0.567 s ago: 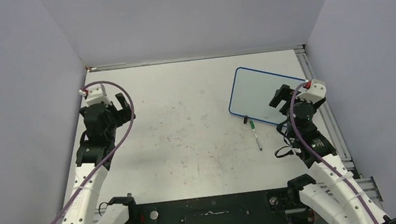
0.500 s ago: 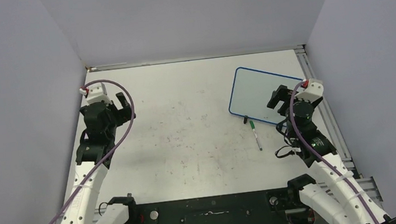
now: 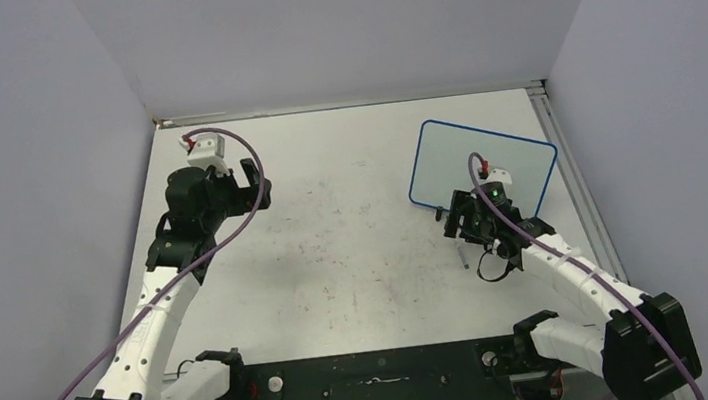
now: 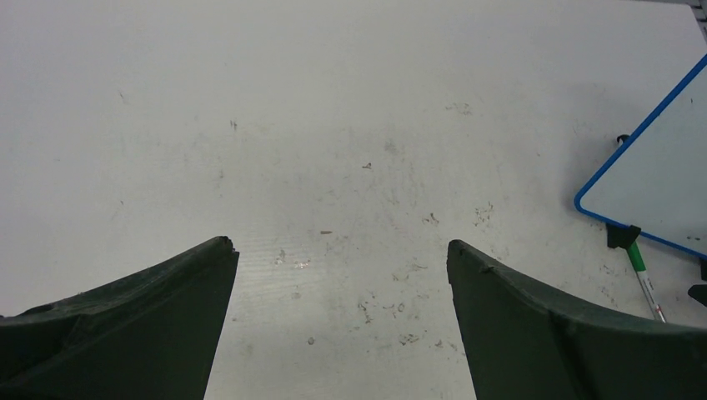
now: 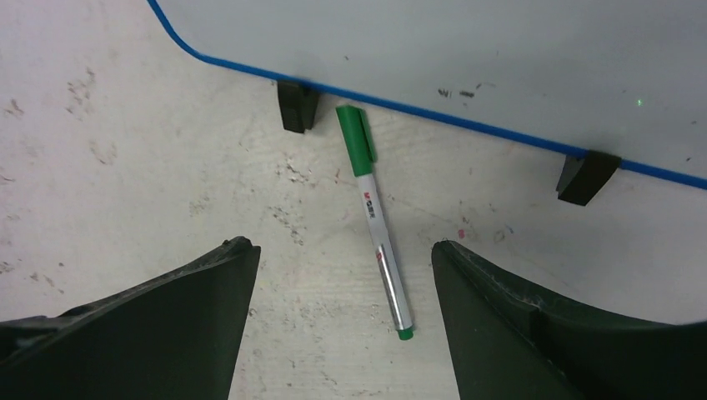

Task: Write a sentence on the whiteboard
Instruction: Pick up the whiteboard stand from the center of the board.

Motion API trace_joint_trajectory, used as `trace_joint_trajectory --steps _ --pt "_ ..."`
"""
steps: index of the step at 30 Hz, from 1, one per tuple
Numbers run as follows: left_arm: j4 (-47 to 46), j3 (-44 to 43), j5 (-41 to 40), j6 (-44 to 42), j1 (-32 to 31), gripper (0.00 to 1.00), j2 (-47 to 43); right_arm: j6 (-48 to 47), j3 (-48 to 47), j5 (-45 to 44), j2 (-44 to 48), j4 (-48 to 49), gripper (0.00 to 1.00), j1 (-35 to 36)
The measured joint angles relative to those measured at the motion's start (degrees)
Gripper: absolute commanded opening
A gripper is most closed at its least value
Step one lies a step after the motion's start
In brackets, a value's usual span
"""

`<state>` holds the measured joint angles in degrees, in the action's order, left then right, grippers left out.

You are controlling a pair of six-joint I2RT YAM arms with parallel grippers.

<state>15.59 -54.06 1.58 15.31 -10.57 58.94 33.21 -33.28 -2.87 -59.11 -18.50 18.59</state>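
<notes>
Right gripper [image 5: 342, 244] closing, empty, above green marker [image 5: 378, 223]; left gripper [image 4: 339, 243] spread, empty.

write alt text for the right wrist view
A green-capped marker lies untouched on the scuffed table between the fingers of the open right end effector. Its cap points at the blue-rimmed whiteboard, blank but for faint smudges.

glossy whiteboard [image 5: 467, 50], scuffed matt table [image 5: 125, 167], plastic marker [image 5: 377, 225]
</notes>
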Motion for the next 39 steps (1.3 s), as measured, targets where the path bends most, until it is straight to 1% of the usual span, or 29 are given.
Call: trace_joint_trajectory --steps 4,7,13,18,21,22,25,26,30,34,37,39 --pt "0.24 1.55 0.87 -1.27 -2.43 0.96 0.0 0.48 0.07 -0.09 -4.42 -1.79 0.6 0.26" --pt "0.13 1.55 1.51 -1.88 -2.91 0.96 0.0 0.57 0.48 -0.35 -6.45 -2.38 0.53 0.63" --pt "0.11 1.57 1.66 -2.51 -2.89 0.96 0.0 0.59 0.81 -0.94 -10.71 -2.38 0.5 1.42" --pt "0.07 1.7 1.77 -2.73 -2.91 0.96 -0.2 0.42 1.73 -1.4 -13.46 -1.31 0.4 1.79" --pt "0.04 1.73 1.92 -2.78 -2.89 0.96 -0.22 0.2 1.68 -1.84 -14.19 -0.11 0.31 2.1" --pt "0.04 1.75 1.95 -2.84 -2.89 0.96 -0.22 0.09 1.68 -1.92 -14.43 0.52 0.27 2.1" --pt "0.04 1.75 2.03 -2.95 -2.93 0.96 -0.22 -0.11 1.68 -2.14 -14.84 1.33 0.09 2.12" --pt "0.04 1.77 2.05 -3.02 -3.08 0.96 -0.22 0.07 1.68 -2.14 -14.84 1.25 0.06 2.12" --pt "0.02 2.1 2.14 -4.15 -5.25 0.96 -0.22 0.61 1.57 -1.44 -14.1 -0.59 0.05 2.14" --pt "-0.04 2.93 2.27 -7.21 -9.86 0.96 -0.74 1.38 1.03 0.92 -9.84 -7.74 0.05 2.82" --pt "-0.46 5.11 3.61 -10.78 -14.67 0.96 -2.8 1.03 -2.6 5.2 -5.49 -14.56 0.05 3.56" --pt "-1.09 6.95 5.46 -13.92 -18.49 0.96 -4.61 -0.55 -6.71 10.62 -3.3 -18.08 0.05 3.82"
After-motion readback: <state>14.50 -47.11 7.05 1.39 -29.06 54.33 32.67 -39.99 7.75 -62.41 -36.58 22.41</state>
